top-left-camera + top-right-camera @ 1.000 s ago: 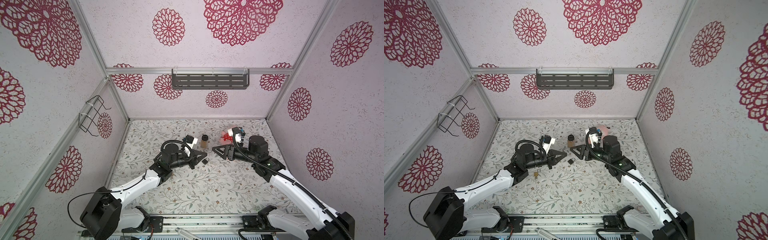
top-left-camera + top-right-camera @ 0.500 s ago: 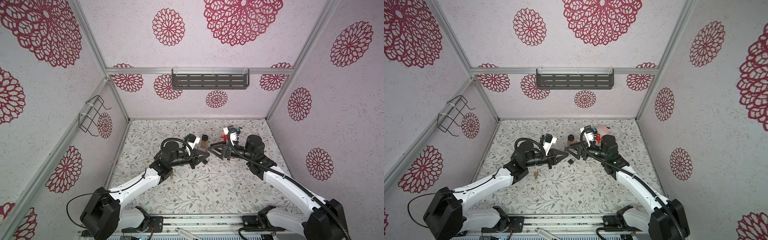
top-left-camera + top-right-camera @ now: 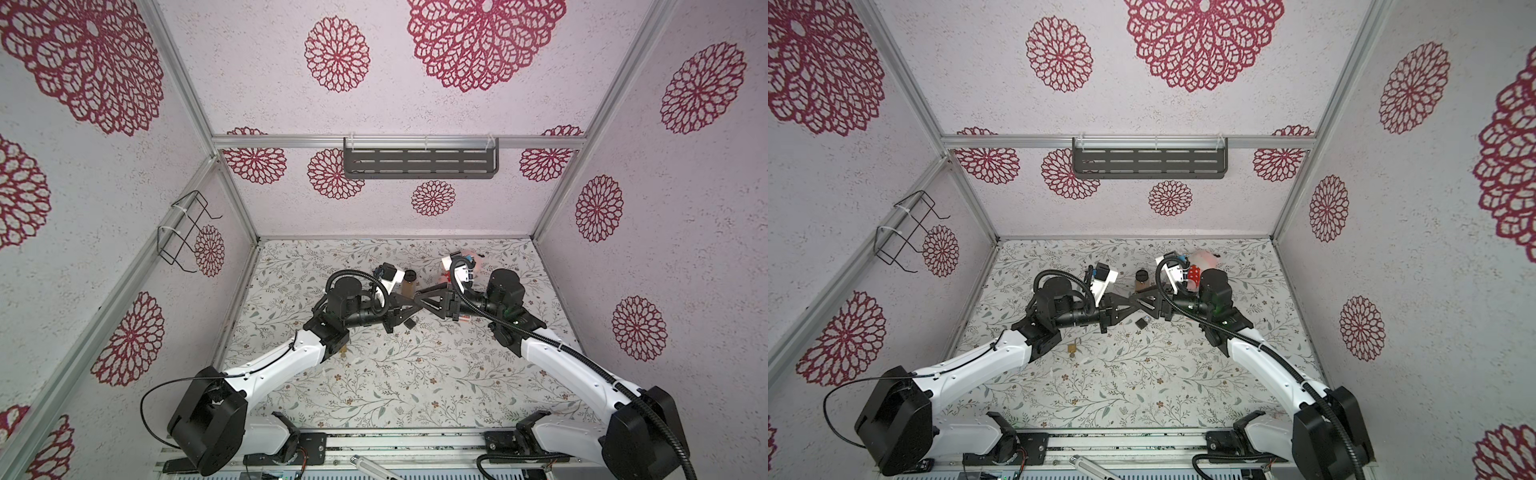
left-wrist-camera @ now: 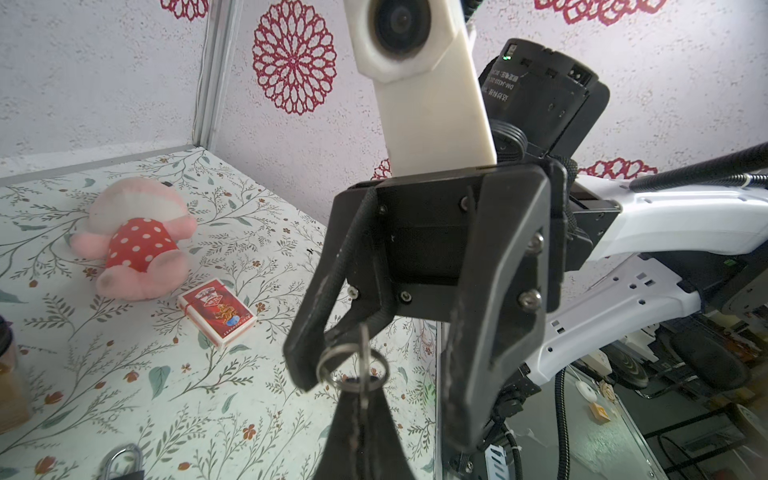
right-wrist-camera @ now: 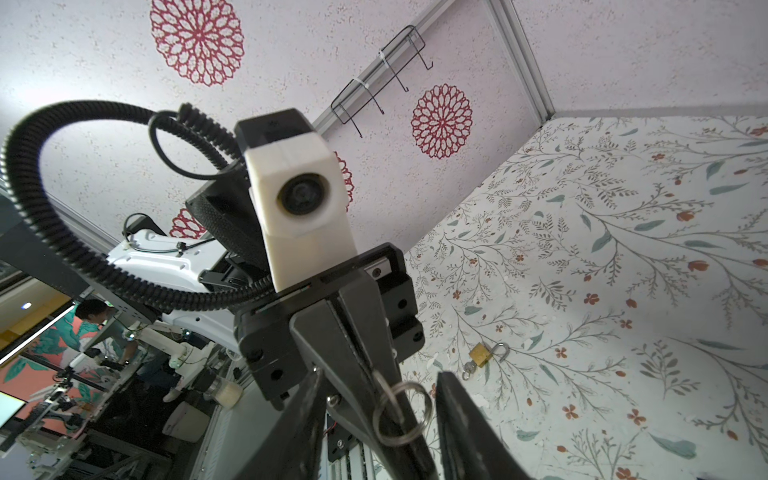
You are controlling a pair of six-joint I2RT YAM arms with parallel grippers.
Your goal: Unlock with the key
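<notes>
Key [image 4: 364, 347] held above table [image 3: 1142, 395], left gripper [image 4: 359, 395] clenched on it. Long axis in line with left fingers, free end toward right gripper [image 5: 384, 376]. Key ring [image 4: 320, 369] at fingertips. Right jaws apart, straddling ring. Dark padlock [image 3: 1143, 322] on table below.

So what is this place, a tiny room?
Probably a robot practice booth, not a real room: two robot arms, flowery walls on a metal frame, and a stuffed toy and pack of cards lying about.
</notes>
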